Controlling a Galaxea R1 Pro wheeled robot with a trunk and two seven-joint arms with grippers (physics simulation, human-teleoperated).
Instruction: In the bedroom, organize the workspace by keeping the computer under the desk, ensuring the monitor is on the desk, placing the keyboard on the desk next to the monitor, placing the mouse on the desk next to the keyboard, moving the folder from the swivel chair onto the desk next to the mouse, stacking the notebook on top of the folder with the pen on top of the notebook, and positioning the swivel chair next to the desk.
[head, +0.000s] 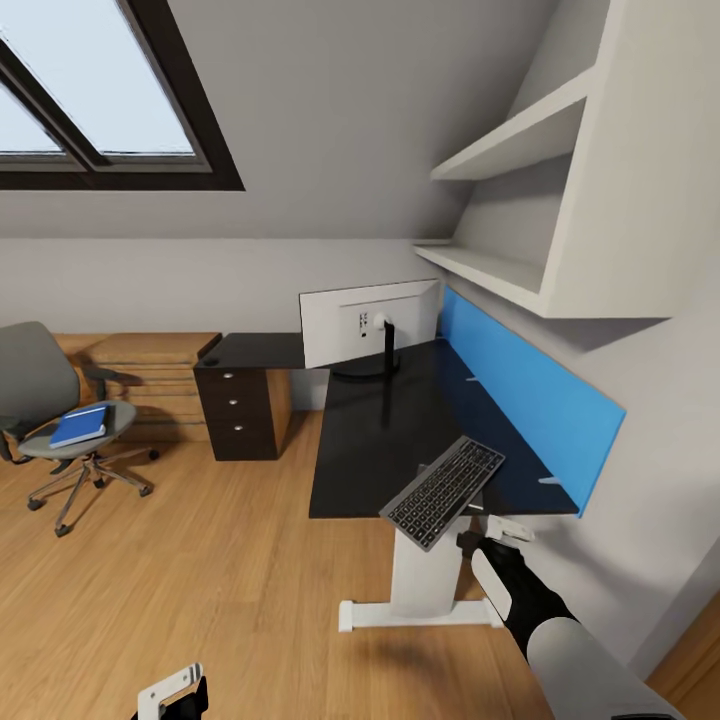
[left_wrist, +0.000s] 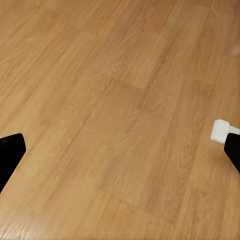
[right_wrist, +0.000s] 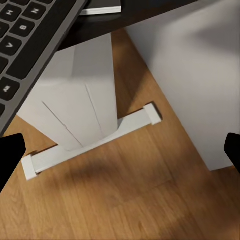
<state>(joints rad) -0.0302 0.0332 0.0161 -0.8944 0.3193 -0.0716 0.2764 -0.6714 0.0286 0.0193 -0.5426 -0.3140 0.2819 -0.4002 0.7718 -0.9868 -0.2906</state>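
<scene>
Nearest the lens, at the lower right of the head view, the right arm reaches up to the keyboard (head: 444, 491), which lies tilted over the near edge of the desk (head: 390, 440). The right gripper (right_wrist: 120, 150) has its fingers wide apart, so the keyboard looks to be resting on its own. Judging by this, the keyboard step is in hand. Next it wants sliding up-frame toward the monitor (head: 368, 322). The left gripper (left_wrist: 120, 150), fingers apart, hangs over bare floor. At left centre, the blue folder (head: 80, 424) waits on the swivel chair (head: 55, 410).
</scene>
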